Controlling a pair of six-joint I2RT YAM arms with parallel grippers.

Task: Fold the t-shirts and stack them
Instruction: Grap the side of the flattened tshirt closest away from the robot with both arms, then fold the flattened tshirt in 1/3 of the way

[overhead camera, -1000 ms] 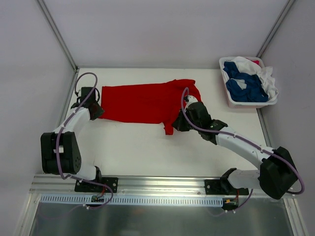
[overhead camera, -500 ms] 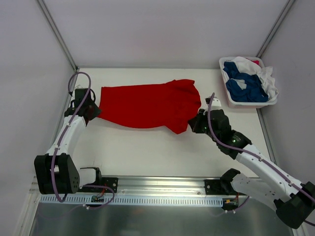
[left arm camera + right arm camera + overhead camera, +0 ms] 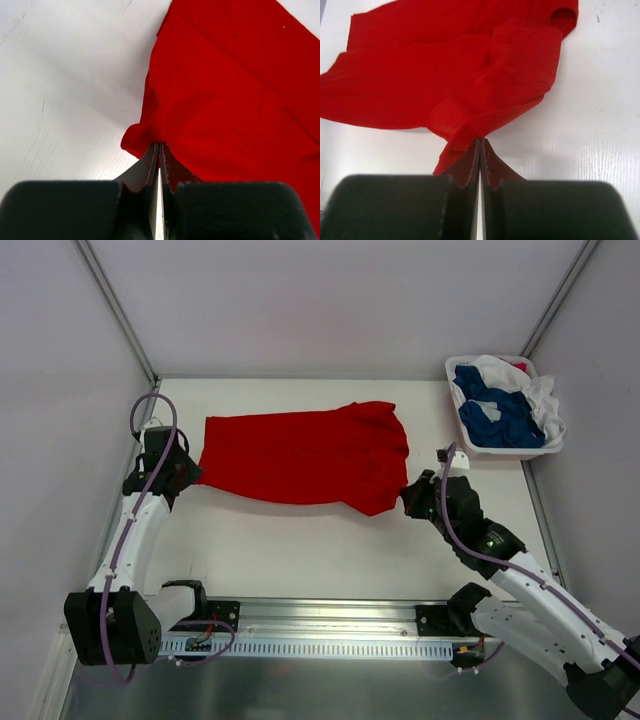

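- The left tool [image 3: 190, 473] sits at the left side of the worktop [image 3: 300, 540], reaching in from the left edge. Its fingers are pressed together on the near-left corner of the red t-shirt [image 3: 300, 455].
- In the left wrist view, the left tool [image 3: 159, 146] has only a thin slit between its fingers. A small bunched fold of the red t-shirt [image 3: 225, 100] is pinched at their tips, and the cloth fans out from there up and to the right.
- The red t-shirt lies spread across the middle of the worktop, long side running left to right. It is mostly flat on the left. On the right it is rumpled, with overlapping folds and a point of cloth drawn toward the near-right.
- The right tool [image 3: 408, 496] meets that near-right point of the shirt, its arm coming in from the lower right.
- In the right wrist view, the right tool [image 3: 480, 141] has its fingers closed on a gathered tuck of the red t-shirt [image 3: 455, 75]. A loose flap hangs down just left of the fingers.
- At the far-right corner stands a white basket [image 3: 505, 452], well apart from the red shirt. It holds crumpled dark blue cloth [image 3: 495, 415] with white cloth [image 3: 528, 385] heaped over its far and right sides.
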